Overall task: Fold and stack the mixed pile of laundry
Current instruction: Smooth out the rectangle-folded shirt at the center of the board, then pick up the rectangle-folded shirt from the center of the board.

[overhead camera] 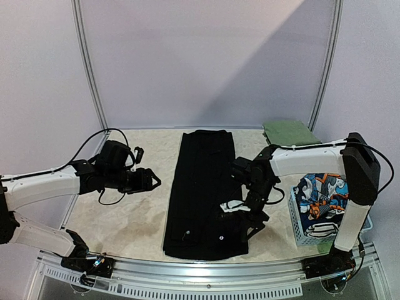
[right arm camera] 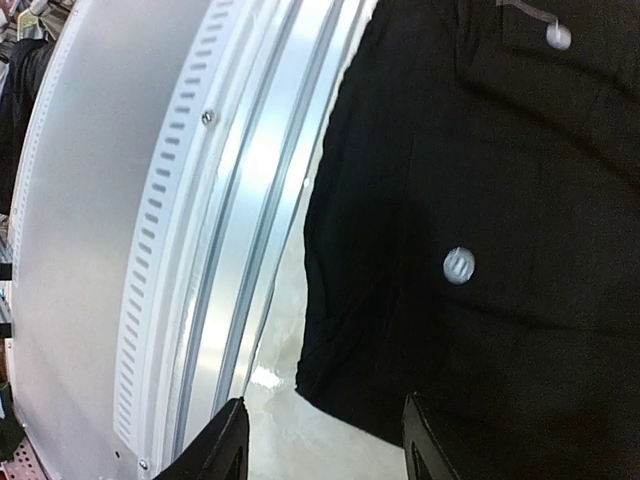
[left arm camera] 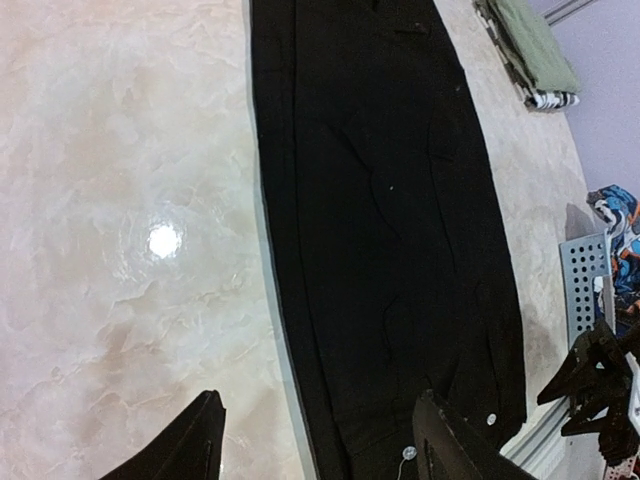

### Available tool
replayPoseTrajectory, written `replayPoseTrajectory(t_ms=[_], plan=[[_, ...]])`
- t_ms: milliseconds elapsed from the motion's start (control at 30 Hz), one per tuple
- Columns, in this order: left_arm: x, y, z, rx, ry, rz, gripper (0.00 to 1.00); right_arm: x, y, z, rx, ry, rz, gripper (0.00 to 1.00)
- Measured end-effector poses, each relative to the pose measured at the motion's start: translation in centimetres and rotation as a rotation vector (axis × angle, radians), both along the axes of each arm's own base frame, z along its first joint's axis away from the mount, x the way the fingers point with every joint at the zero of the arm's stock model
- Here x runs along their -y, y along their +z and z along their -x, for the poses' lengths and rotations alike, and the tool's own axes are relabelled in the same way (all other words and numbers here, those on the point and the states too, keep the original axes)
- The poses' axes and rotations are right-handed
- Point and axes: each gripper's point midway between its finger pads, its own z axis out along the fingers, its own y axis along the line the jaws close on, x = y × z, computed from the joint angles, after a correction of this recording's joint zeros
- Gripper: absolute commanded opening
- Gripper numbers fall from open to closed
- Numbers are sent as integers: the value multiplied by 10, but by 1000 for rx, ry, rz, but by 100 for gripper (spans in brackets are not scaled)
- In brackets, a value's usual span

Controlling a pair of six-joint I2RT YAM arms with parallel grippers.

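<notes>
A large plain black garment (overhead camera: 203, 187) lies spread flat down the middle of the pale marbled worktop (overhead camera: 125, 219). It forms a long strip running from the far side to the near edge. Its cloth is smooth with a few lengthwise creases, and the right wrist view shows small pale round buttons (right arm camera: 457, 265) near its near corner.

The left end effector (overhead camera: 150, 180) hangs over bare worktop to the left of the garment, its jaws apart and holding nothing. The right end effector (overhead camera: 250, 225) is low over the garment's near right corner. Its fingers (right arm camera: 228, 445) stand apart, with only the worktop and the cloth's edge seen between them.

At the right edge, an orange-blue-white cartoon-print garment (overhead camera: 319, 190) is bunched up in a pale blue lattice basket (overhead camera: 300, 228). A folded olive-green cloth (overhead camera: 287, 132) lies at the far right corner, and a black-and-white piece (left arm camera: 550, 98) shows at its edge.
</notes>
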Motion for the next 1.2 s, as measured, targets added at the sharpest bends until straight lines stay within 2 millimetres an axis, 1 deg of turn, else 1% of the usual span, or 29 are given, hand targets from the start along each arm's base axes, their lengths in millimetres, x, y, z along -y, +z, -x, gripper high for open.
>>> replayPoseTrajectory(t_ms=[67, 100, 167, 233, 267, 300, 333, 400, 500, 600, 700, 767, 867, 933, 1033, 1133, 1200], plan=[[-2, -5, 3, -21, 10, -6, 66, 5, -4, -1, 16, -28, 15, 59], [-4, -9, 5, -35, 19, -10, 67, 6, -4, -4, 32, -63, 16, 64], [-8, -17, 11, -66, 40, -8, 68, 6, 3, -13, 59, -173, -2, 72], [-9, -23, 17, -95, 63, 2, 69, 7, 15, -31, 59, -341, -45, 79], [-8, -28, 22, -114, 77, 6, 69, 10, 19, -39, 48, -424, -58, 84], [-6, -31, 26, -132, 85, 11, 70, 13, 22, -48, 29, -510, -75, 95], [-4, -34, 31, -147, 88, 13, 70, 17, 23, -53, 4, -577, -77, 98], [3, -42, 41, -186, 97, 25, 70, 23, 21, -61, -55, -684, -63, 99], [12, -58, 52, -256, 128, 55, 70, 21, 15, -63, -146, -772, -27, 99], [11, -81, 64, -337, 174, 63, 69, 21, 14, -67, -246, -881, 16, 91], [11, -100, 79, -409, 195, 59, 69, 26, 9, -70, -378, -992, 57, 89], [21, -99, 77, -418, 193, 106, 67, 31, -3, -66, -448, -1056, 103, 84], [39, -99, 74, -441, 173, 177, 64, 46, -27, -48, -540, -1150, 217, 78], [50, -99, 75, -454, 155, 210, 62, 51, -36, -37, -603, -1194, 272, 73], [66, -100, 80, -479, 122, 248, 61, 47, -36, -34, -670, -1229, 289, 67], [75, -100, 87, -504, 102, 265, 62, 38, -40, -31, -716, -1230, 310, 59], [78, -99, 92, -518, 95, 266, 62, 31, -42, -26, -753, -1215, 324, 56]])
